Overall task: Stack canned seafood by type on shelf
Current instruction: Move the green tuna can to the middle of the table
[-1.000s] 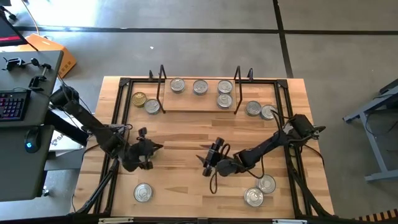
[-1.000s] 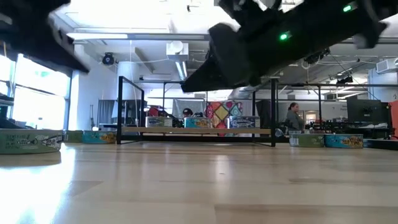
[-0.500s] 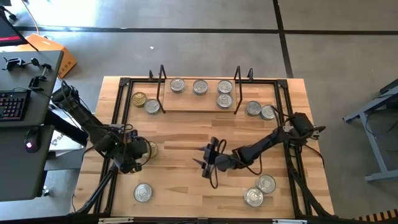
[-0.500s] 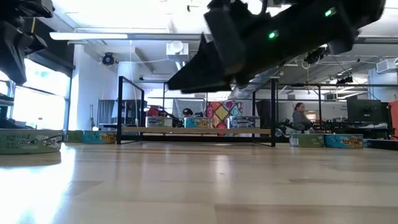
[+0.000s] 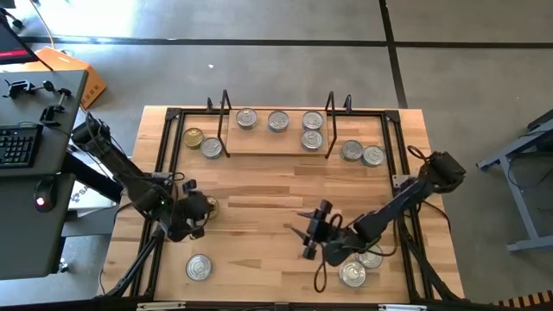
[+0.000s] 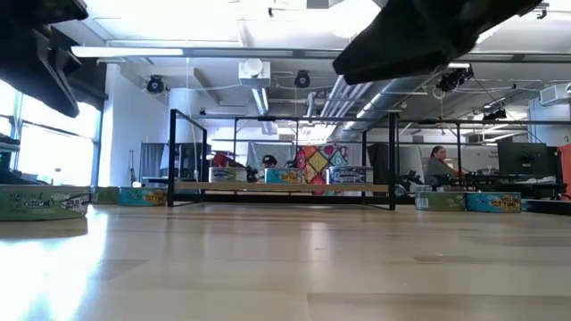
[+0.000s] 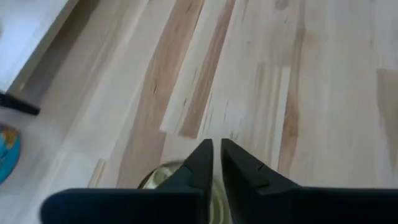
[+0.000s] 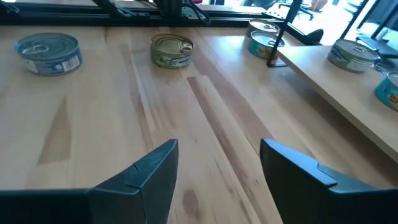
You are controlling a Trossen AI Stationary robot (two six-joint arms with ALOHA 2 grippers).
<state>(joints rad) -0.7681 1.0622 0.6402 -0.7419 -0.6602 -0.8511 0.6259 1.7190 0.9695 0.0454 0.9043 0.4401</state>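
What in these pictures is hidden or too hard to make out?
- Gold-lidded tin: high view, mostly under the left end effector; left wrist view cuts it off.
- Tins beside the right end effector: the arm partly covers them.
- Tin labels on the shelf: low view, too small.

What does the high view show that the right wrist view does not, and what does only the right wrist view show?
Only the high view: both arms whole, the two tins right of the shelf, and the two tins at the table's front right. Only the right wrist view: the blue side label of the front left tin. Both: the shelf, the right claw, open and empty above bare wood, and the gold-lidded tin by the left claw.
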